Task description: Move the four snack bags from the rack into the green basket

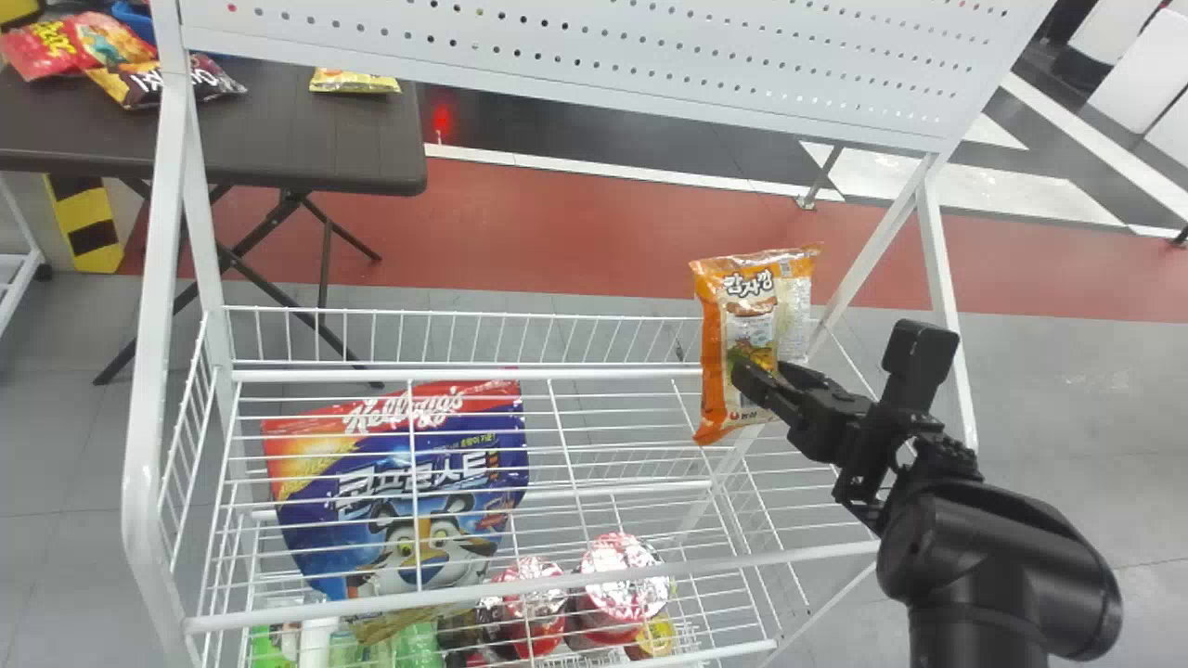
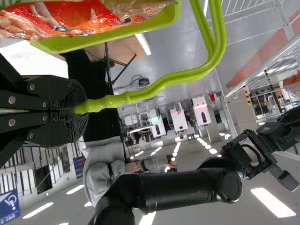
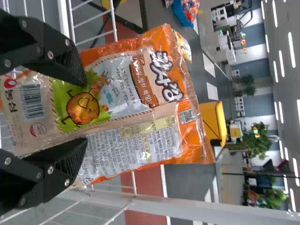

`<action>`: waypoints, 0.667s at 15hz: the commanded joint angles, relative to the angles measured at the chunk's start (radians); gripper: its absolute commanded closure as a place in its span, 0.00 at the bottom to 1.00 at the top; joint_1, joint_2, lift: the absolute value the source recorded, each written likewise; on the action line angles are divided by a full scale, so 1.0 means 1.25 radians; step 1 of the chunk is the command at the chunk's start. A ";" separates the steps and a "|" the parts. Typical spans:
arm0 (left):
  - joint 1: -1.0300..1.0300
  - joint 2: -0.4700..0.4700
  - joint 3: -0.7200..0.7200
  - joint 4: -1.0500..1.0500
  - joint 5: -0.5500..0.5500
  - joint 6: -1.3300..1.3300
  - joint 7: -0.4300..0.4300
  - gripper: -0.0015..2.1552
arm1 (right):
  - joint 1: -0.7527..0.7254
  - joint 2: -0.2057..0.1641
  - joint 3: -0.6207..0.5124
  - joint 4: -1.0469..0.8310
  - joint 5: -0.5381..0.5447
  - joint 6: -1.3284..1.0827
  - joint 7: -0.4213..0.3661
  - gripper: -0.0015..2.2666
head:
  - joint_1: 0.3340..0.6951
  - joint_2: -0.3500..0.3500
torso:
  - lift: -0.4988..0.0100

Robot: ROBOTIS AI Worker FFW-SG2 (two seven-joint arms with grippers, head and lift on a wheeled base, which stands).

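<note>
Rack (image 1: pixel 143 464), one: near its right side, right gripper (image 1: pixel 775 376) pinches one orange snack bag (image 1: pixel 747 306). Apparently apart from it, left gripper (image 2: pixel 78 111) clamps one green basket (image 2: pixel 112 34) by its handle (image 2: pixel 164 83).

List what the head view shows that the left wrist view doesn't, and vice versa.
Head view: big blue cereal bag and red tubs low in the rack, dark table with snack bags beyond.
Left wrist view: green basket with red packaging in it, left gripper on its handle.
Both: white rack, right arm.
</note>
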 commanded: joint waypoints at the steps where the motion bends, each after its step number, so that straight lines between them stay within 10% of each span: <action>1: 0.000 -0.002 -0.004 0.000 -0.006 0.006 0.001 0.87 | -0.011 -0.003 -0.016 0.002 0.001 0.028 0.010 0.96 | 1.00 0.00 | 0.98; 10: 0.000 -0.003 -0.009 -0.001 -0.006 0.013 0.009 0.87 | 0.124 0.011 -0.043 -0.160 -0.114 0.057 0.023 0.98 | 1.00 0.00 | 0.98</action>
